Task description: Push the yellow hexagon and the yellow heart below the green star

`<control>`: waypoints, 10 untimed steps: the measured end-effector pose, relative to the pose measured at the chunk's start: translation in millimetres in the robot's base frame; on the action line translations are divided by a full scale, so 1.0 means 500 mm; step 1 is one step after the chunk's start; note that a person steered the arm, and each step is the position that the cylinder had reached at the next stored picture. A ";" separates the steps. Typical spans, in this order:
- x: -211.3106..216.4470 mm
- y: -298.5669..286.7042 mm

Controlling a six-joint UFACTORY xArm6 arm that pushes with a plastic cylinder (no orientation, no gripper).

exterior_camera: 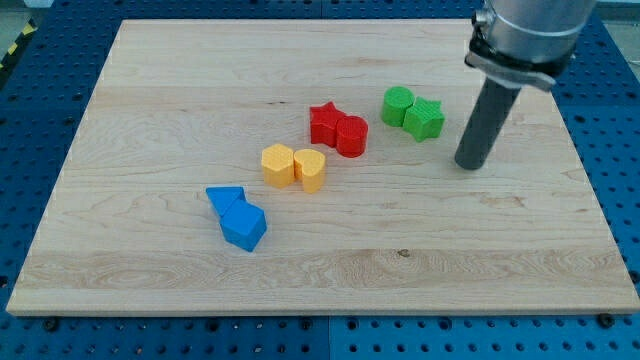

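The yellow hexagon (pixel 277 165) and the yellow heart (pixel 310 170) sit side by side, touching, left of the board's middle. The green star (pixel 425 118) lies toward the view's upper right, touching a green round block (pixel 398 104) on its left. My tip (pixel 468 164) rests on the board just right of and slightly below the green star, a small gap apart from it. The yellow pair lies well to the left of my tip.
A red star (pixel 324 123) and a red round block (pixel 351 135) touch each other between the yellow and green pairs. A blue triangle (pixel 225 198) and a blue cube-like block (pixel 243 226) sit at the lower left. The wooden board (pixel 500 260) lies on a blue perforated bench.
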State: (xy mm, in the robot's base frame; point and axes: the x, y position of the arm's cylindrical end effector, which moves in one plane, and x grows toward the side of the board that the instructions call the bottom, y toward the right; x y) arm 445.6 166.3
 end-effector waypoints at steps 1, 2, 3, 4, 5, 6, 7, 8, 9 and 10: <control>-0.074 0.002; -0.147 0.006; -0.213 -0.053; -0.230 -0.210; -0.230 -0.388; -0.197 -0.523; -0.086 -0.559; -0.007 -0.565; -0.007 -0.567; 0.016 -0.519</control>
State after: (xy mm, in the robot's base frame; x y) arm 453.8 -93.3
